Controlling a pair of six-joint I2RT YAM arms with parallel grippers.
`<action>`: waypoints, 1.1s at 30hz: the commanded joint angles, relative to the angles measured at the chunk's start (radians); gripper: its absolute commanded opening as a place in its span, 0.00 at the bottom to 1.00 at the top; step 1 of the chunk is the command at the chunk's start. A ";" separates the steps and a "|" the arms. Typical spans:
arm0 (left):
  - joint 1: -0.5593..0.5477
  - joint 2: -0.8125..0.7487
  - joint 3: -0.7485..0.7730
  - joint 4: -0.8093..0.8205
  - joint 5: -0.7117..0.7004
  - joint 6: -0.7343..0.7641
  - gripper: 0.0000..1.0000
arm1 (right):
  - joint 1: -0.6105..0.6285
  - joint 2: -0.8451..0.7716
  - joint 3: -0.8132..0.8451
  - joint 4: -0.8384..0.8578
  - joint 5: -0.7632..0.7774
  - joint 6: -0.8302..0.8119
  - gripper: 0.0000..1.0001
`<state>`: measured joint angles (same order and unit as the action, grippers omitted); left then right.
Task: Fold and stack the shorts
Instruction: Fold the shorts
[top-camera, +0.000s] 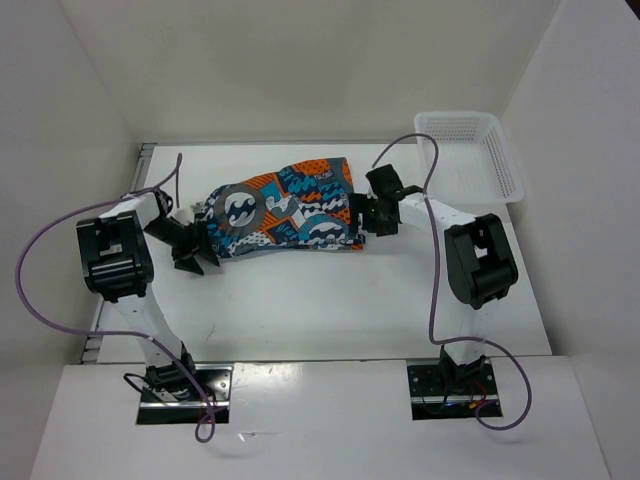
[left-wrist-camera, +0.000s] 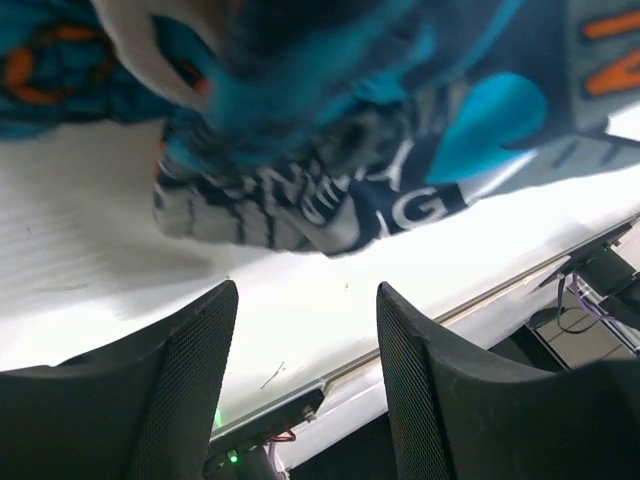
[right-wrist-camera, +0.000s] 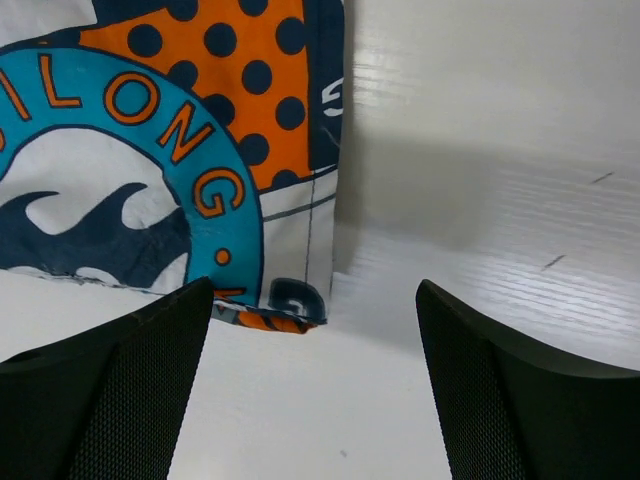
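Note:
The shorts (top-camera: 283, 210), in a teal, orange, white and dark patchwork print, lie folded flat on the white table with a grey circle emblem at their left end. My left gripper (top-camera: 192, 252) is open and empty at the shorts' left end; its wrist view shows the blurred cloth (left-wrist-camera: 330, 150) just beyond the fingers (left-wrist-camera: 190, 390). My right gripper (top-camera: 356, 222) is open and empty at the shorts' right edge; its wrist view shows the printed corner (right-wrist-camera: 170, 170) just ahead of the fingers (right-wrist-camera: 130, 400).
A white plastic mesh basket (top-camera: 472, 155) stands at the back right corner of the table. White walls close in the table (top-camera: 330, 300) on three sides. Purple cables loop beside both arms.

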<state>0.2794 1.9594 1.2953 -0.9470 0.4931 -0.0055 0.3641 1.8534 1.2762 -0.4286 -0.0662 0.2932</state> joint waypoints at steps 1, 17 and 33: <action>0.006 -0.083 -0.010 -0.033 0.041 0.006 0.65 | 0.007 -0.002 0.017 0.027 -0.058 0.093 0.87; 0.004 -0.014 0.105 0.135 -0.169 0.006 0.84 | 0.007 0.053 -0.086 -0.013 -0.118 0.261 0.45; -0.025 0.009 0.009 0.120 -0.134 0.006 0.27 | -0.151 -0.057 -0.115 -0.016 0.019 -0.124 0.00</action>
<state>0.2558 1.9789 1.3350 -0.7860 0.3573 -0.0105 0.3050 1.8645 1.1797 -0.4263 -0.1841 0.3496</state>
